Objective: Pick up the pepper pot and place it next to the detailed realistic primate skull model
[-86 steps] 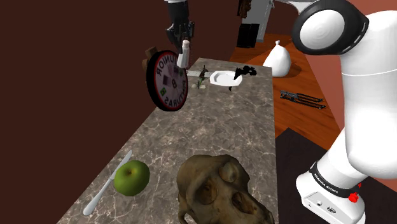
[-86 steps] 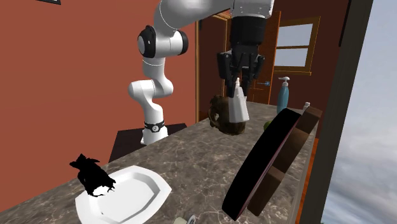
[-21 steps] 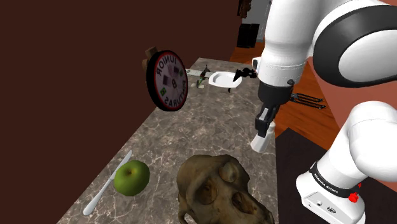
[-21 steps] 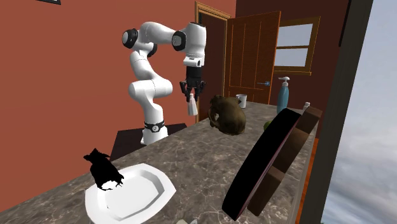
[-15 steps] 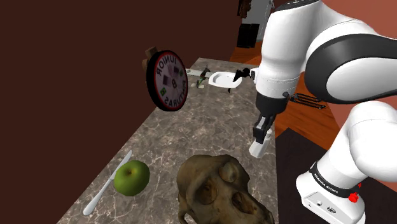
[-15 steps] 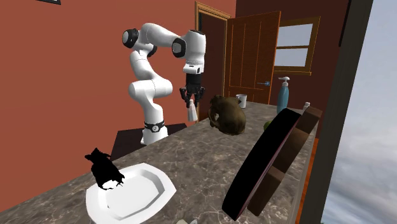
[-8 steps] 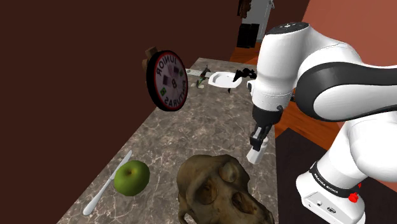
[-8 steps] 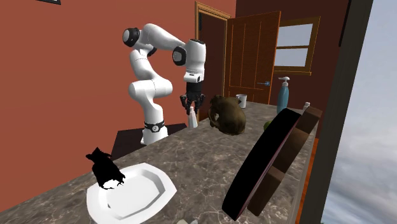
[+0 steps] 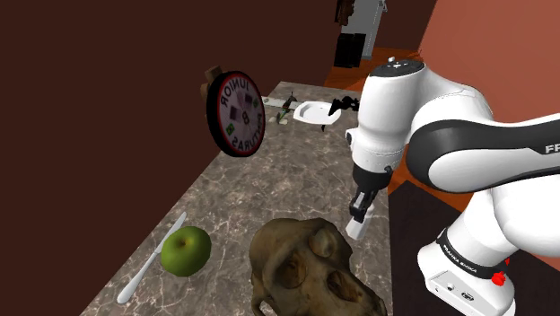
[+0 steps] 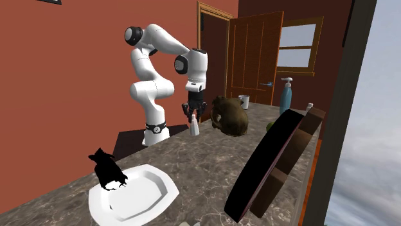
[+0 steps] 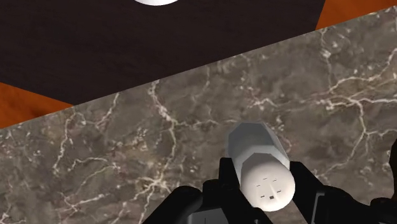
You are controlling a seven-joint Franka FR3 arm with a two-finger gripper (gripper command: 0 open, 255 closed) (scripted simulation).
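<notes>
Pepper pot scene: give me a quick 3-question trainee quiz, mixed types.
1. True or false: the gripper is shut on the pot.
2. Which thing is nearest the pot? A) skull B) apple C) round sign
3. Fill in: the black figure stands on the white ____.

Key: 1 true; 2 A; 3 plate.
</notes>
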